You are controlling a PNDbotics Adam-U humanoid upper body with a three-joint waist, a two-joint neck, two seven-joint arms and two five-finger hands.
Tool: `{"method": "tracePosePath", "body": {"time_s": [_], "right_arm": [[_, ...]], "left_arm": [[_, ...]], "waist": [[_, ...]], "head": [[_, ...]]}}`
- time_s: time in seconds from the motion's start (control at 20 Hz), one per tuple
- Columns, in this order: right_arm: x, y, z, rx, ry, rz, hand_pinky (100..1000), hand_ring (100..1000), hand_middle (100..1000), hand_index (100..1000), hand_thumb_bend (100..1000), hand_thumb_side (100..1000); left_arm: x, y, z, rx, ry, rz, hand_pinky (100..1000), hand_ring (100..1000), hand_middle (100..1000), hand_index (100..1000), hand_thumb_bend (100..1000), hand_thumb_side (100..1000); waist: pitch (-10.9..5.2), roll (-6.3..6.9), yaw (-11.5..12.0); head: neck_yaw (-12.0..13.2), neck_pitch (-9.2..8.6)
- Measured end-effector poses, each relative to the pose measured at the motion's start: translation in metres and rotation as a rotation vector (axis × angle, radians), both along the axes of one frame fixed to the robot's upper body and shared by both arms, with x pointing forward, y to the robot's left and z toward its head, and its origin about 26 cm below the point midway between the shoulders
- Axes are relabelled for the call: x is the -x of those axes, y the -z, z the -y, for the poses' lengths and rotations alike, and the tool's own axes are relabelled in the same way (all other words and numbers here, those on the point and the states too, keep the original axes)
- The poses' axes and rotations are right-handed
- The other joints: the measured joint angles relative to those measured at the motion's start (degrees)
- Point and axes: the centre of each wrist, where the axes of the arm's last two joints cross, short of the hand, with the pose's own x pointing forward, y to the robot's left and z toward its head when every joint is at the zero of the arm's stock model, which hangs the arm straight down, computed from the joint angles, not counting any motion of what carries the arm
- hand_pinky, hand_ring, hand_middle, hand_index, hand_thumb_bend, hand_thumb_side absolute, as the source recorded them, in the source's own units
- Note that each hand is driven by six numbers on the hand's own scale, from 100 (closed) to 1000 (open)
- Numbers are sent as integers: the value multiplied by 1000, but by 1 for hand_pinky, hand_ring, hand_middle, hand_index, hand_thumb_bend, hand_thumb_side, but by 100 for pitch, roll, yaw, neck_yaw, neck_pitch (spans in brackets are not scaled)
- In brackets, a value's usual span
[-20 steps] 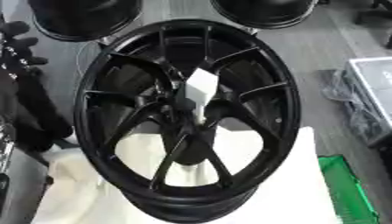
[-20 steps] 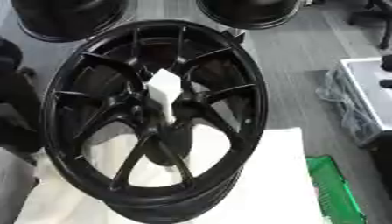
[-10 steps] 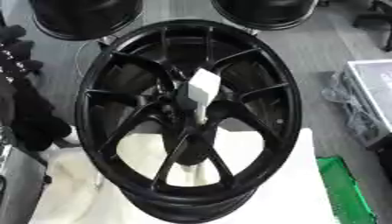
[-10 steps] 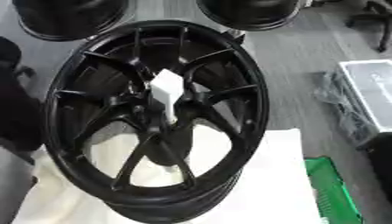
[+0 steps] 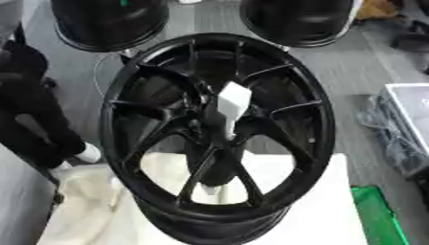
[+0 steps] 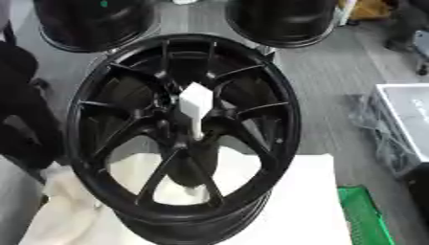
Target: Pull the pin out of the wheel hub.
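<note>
A large black wheel hub [image 5: 322, 124] with many spokes stands tilted on a white cloth [image 5: 310, 201], filling the middle of both eye views. A white pin [image 5: 232, 103] with a blocky head sticks out of the hub's centre, its thinner shaft running down into the bore. Neither of my hands shows in either view, and nothing touches the pin.
Two more black wheels [image 5: 109, 24] [image 5: 301, 19] stand on the grey floor behind the hub. At the right is a pale box [image 5: 412, 105] with grey wrapping [image 5: 387, 139] beside it. A green crate [image 5: 377, 215] sits at the lower right.
The whole picture has shifted slightly, so the camera moved. The wheel hub and the pin stand as they did before.
</note>
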Motion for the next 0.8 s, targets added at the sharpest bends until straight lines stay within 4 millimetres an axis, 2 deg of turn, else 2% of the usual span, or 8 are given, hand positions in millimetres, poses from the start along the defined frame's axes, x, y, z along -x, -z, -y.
{"method": "tracePosePath", "body": {"time_s": [0.1,0.15,0.3,0.45,0.65,0.75,0.8], "right_arm": [[-3,3,-14,61,-35,-19,879,880,824,907,100,332],[-4,4,-20,87,-49,-32,881,884,830,910,100,345],[-7,11,-33,164,-80,-71,895,911,866,938,100,523],[-9,17,-42,246,-101,-99,900,923,869,933,100,556],[-10,24,-49,303,-120,-128,898,924,865,934,100,661],[-11,27,-54,318,-127,-145,896,923,861,934,100,648],[-11,28,-57,321,-133,-151,894,918,856,934,100,608]], "left_arm": [[1,3,-2,1,-5,-12,622,788,770,763,100,731],[2,5,-4,3,-12,-19,622,788,770,763,100,733],[4,8,-8,6,-32,-30,622,788,769,763,100,736],[5,8,-10,9,-47,-28,622,788,769,763,100,736],[6,9,-12,9,-60,-27,622,788,769,763,100,737],[6,9,-12,7,-63,-26,622,788,769,763,100,737],[6,9,-12,7,-63,-26,621,789,769,763,100,736]], "waist": [[-3,-35,28],[-9,-40,28],[-22,-48,28],[-50,-71,-7],[-51,-83,-57],[-51,-90,-68],[-51,-100,-76]], "head": [[-24,1],[-28,1],[-43,3],[-27,15],[12,16],[15,16],[13,16]]}}
